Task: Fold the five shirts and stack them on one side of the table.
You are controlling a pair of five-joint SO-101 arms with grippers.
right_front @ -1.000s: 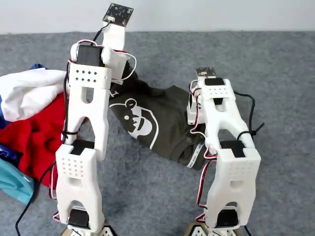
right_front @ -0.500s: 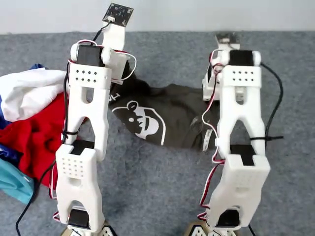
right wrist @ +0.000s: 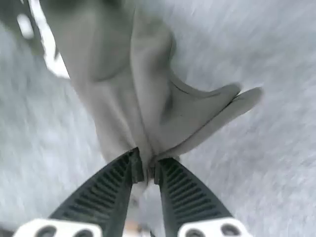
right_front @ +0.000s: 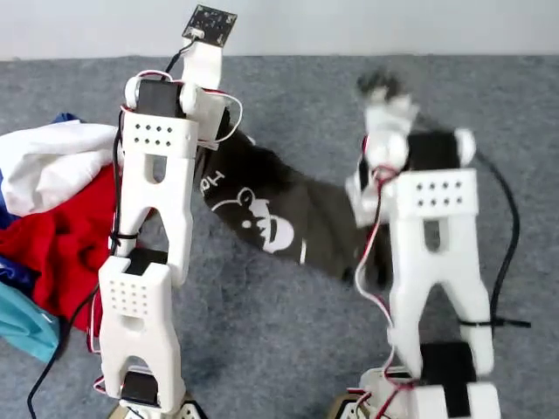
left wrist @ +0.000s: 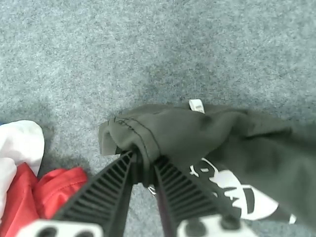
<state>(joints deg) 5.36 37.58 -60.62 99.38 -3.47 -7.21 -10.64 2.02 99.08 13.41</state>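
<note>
- At the worktop's (right_front: pixel 279 349) left edge lies a loose pile: a teal shirt (right_front: pixel 22 327) nearest, a red shirt (right_front: pixel 61 244) beyond it, and a white shirt (right_front: pixel 44 166) on top at the far end.
- The dark shirt (right_front: pixel 279 209) spans the middle of the worktop between the two arms, with its white print facing up.
- The right pincer (right wrist: pixel 145 165) is clamped on a bunched fold of the dark shirt at its right end.
- The left pincer (left wrist: pixel 143 163) is closed on the shirt's stitched hem at its far left end, near the red and white shirts.
</note>
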